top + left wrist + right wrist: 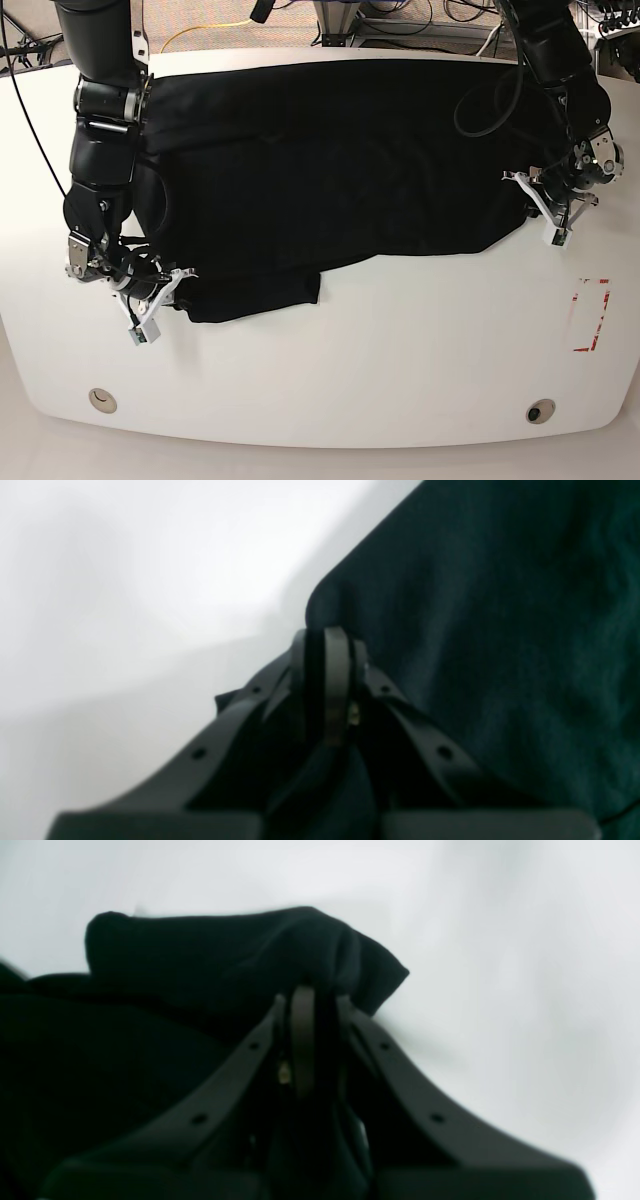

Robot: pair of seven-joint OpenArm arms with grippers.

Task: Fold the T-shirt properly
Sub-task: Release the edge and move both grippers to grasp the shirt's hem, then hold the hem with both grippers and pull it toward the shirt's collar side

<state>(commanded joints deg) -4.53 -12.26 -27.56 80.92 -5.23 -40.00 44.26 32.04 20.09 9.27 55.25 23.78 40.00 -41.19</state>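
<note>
The black T-shirt (320, 170) lies spread across the far half of the white table (400, 370), mostly unfolded. The left gripper (327, 635) pinches its right edge and the right gripper (310, 990) clamps its near-left corner, so most folding seemingly remains.

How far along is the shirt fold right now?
Early. Done: the T-shirt lies spread across the table, print not visible, with one flap at its near edge. In hand: the left gripper is shut on a cloth corner, and the right gripper pinches a bunched corner. Left: the folds themselves; no neat folded stack shows yet.
</note>
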